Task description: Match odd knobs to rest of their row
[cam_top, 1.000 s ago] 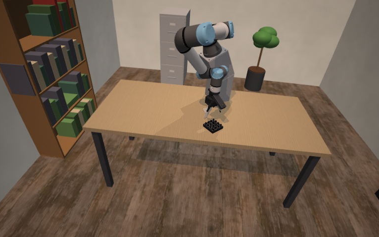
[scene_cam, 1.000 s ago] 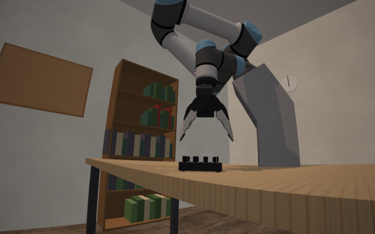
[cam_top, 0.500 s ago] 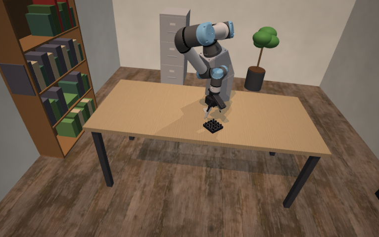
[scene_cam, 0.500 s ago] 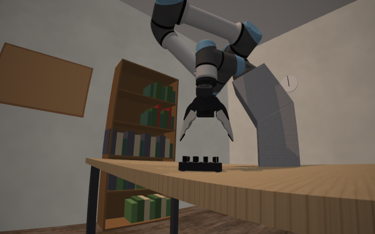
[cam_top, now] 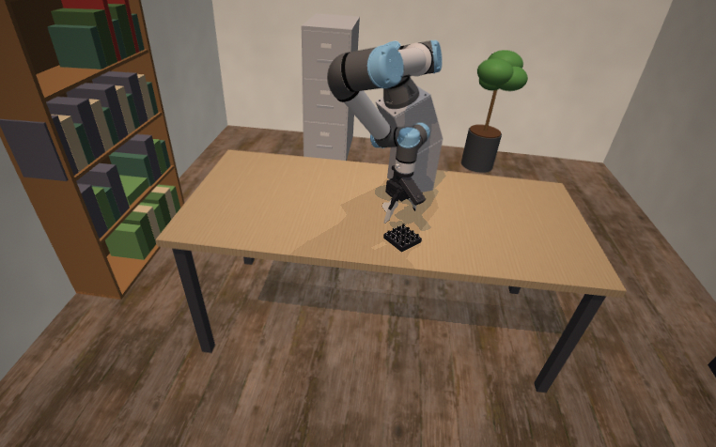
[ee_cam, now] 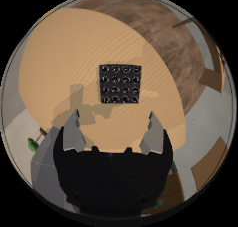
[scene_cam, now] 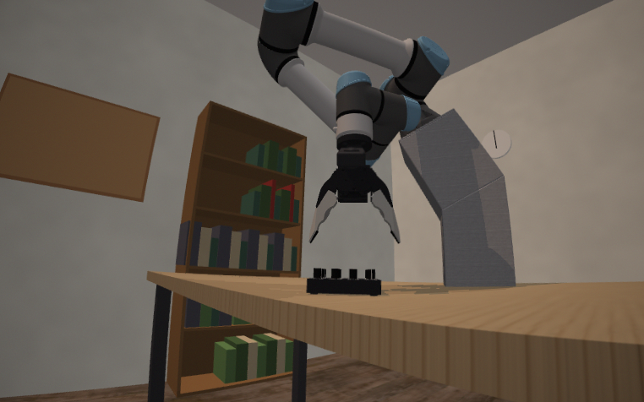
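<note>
Pincer (cam_top: pixel 400 214) (scene_cam: pixel 355 242) (ee_cam: pixel 114 111) spread wide, gripping nothing, above and apart from the knob box (cam_top: pixel 399 243) (scene_cam: pixel 343 286) (ee_cam: pixel 120 84). That black box lies on the wooden surface (cam_top: pixel 272 206) (scene_cam: pixel 414 312) (ee_cam: pixel 55 54), its knobs upright in a grid.

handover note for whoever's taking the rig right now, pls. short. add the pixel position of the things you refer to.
Gripper (cam_top: pixel 401 215) (scene_cam: pixel 355 241) (ee_cam: pixel 114 111): open, nothing between the fingers, raised above the tabletop and touching nothing.
Knob box (cam_top: pixel 402 242) (scene_cam: pixel 344 286) (ee_cam: pixel 120 84): flat on the table (cam_top: pixel 272 206) (scene_cam: pixel 539 319) (ee_cam: pixel 60 44), knobs up, four rows of four.
Done: can't confirm any knob; their pointing is too small to read.
Left: check each row up close, turn any odd knob, let go, move clear.
</note>
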`<state>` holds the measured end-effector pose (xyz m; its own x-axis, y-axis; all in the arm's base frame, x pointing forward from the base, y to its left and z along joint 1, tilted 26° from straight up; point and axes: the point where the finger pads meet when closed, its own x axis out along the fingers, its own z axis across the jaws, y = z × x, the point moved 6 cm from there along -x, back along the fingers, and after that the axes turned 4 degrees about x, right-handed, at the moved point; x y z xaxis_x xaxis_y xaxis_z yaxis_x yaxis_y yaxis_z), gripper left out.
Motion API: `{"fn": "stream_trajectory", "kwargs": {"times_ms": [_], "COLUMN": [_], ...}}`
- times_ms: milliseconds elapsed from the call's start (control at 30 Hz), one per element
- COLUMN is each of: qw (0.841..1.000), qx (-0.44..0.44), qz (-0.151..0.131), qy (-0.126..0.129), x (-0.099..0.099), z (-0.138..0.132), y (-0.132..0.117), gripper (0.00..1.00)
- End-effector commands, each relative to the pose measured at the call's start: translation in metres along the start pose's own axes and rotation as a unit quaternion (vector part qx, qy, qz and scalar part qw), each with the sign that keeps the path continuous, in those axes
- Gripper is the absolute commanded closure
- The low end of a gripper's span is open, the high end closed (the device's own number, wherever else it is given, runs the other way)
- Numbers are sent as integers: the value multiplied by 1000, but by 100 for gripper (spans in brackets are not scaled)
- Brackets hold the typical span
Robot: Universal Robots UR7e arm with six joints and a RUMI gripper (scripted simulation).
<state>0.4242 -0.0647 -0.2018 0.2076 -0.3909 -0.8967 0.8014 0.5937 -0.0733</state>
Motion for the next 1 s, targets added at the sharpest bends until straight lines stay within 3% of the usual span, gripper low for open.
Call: {"fn": "stream_trajectory", "kwargs": {"times_ms": [0, 433, 967], "qw": [1000, 1000, 1000], "qx": [0, 0, 0], "qz": [1, 1, 1], "qy": [0, 0, 0], "x": [0, 0, 0], "z": [1, 4, 5], "y": [-7, -34, -44], "gripper": [0, 0, 0]}}
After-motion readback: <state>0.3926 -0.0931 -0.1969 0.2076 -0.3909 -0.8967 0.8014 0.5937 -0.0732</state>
